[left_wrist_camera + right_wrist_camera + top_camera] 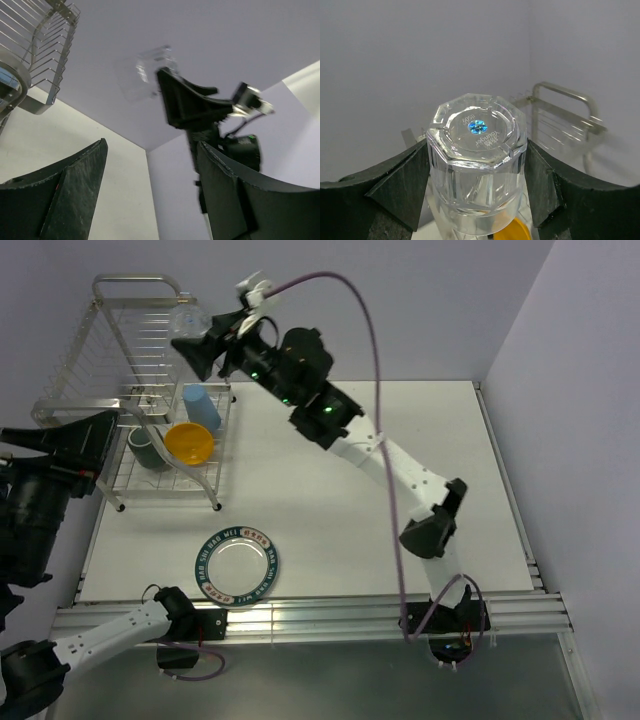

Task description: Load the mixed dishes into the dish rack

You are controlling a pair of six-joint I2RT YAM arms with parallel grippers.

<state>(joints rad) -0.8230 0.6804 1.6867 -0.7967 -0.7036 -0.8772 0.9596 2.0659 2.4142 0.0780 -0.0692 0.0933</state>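
My right gripper [197, 342] is shut on the small clear glass [188, 318], held on its side in the air over the top tier of the chrome wire dish rack [110, 360]. In the right wrist view the glass [477, 160] sits between both fingers [395, 185], base toward the camera. The rack's lower tier holds the light blue cup [200, 405], the orange-yellow bowl [189, 443] and the dark green-grey mug [148, 448]. The silver plate [236, 564] with the green lettered rim lies on the table. My left gripper [92, 443] is open and empty beside the rack's left end.
The white table [400, 470] is bounded by lilac walls at the back and right. The right arm stretches diagonally across the table from its base. The left wrist view shows the rack's corner [45, 45] and the held glass [145, 72] above.
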